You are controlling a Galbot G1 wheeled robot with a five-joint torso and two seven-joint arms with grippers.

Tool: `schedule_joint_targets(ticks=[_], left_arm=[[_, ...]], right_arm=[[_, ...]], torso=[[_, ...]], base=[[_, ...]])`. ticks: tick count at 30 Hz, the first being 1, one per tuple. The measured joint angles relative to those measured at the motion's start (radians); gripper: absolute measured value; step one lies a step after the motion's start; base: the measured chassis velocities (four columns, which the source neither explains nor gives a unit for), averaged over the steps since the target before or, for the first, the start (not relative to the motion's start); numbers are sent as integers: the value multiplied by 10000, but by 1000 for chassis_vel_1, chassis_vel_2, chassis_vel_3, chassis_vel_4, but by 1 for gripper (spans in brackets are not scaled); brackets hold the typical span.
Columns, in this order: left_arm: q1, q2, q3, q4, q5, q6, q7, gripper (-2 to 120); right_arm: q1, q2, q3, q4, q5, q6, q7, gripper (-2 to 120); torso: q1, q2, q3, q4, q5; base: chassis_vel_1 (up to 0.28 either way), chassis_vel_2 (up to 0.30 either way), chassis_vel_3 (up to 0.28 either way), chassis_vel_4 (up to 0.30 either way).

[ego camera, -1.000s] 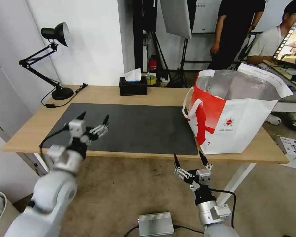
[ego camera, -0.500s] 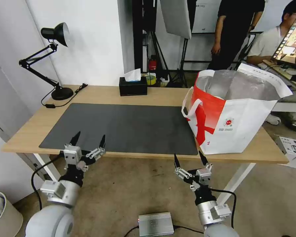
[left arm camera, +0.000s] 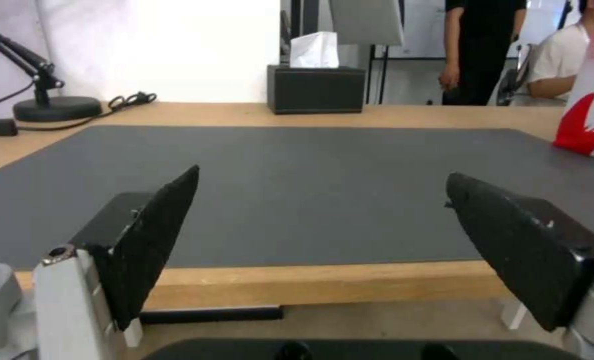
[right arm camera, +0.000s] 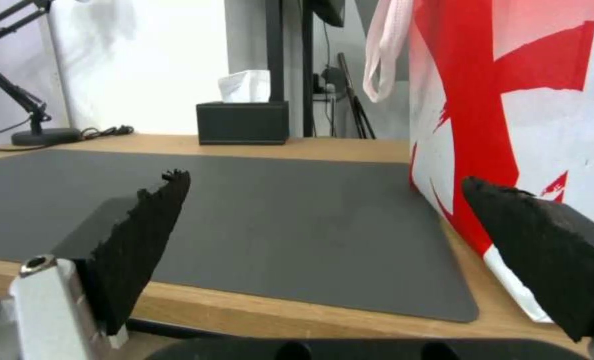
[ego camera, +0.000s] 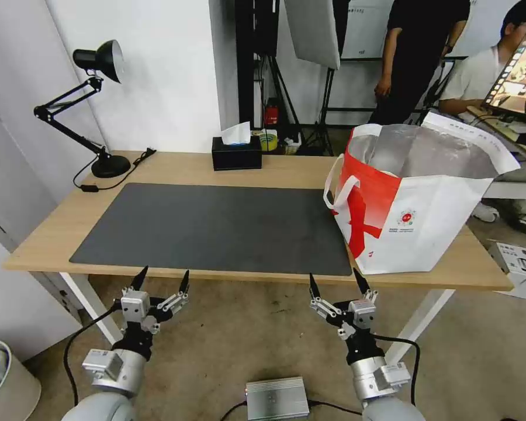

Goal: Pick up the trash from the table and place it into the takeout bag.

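Observation:
The takeout bag (ego camera: 426, 204) stands open on the right end of the table (ego camera: 175, 166), white with a red band and foil lining. The trash is out of view; the dark grey mat (ego camera: 216, 225) lies bare. My left gripper (ego camera: 164, 275) is held open just in front of the table's front edge, above table height, near the mat's left corner, fingers pointing forward. In the left wrist view the left gripper (left arm camera: 322, 175) holds nothing. My right gripper (ego camera: 334, 278) is open too, in front of the front edge and above table height, just left of the bag. The right wrist view has the right gripper (right arm camera: 324, 177) empty, with the takeout bag (right arm camera: 510, 100) close by.
A black tissue box (ego camera: 236, 153) sits at the table's back edge and a black desk lamp (ego camera: 99, 111) at the back left. On the floor lie a silver box (ego camera: 276, 397) between my arms and a white carton (ego camera: 523, 266) at the right.
My left arm has come down and back from over the mat's near-left corner to in front of the table's front edge, still above table height, staying open. The right arm has not moved.

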Motion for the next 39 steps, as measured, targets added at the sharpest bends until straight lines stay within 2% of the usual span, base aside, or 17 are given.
schedule_joint_targets(ticks=[20,30,39], left_arm=[[-285,-31,200,369,255,-705,-23,100],[-520,-50,44,845,511,-1183,5,100],[-534,-16,-18,863,541,-1228,-4,100]], right_arm=[[0,0,0,0,0,0,0,100],[0,0,0,0,0,0,0,100],[0,0,0,0,0,0,0,100]], torso=[[1,0,0,0,0],[0,0,0,0,-2],[1,0,1,0,-1]], base=[[0,0,0,0],[0,0,0,0],[0,0,0,0]])
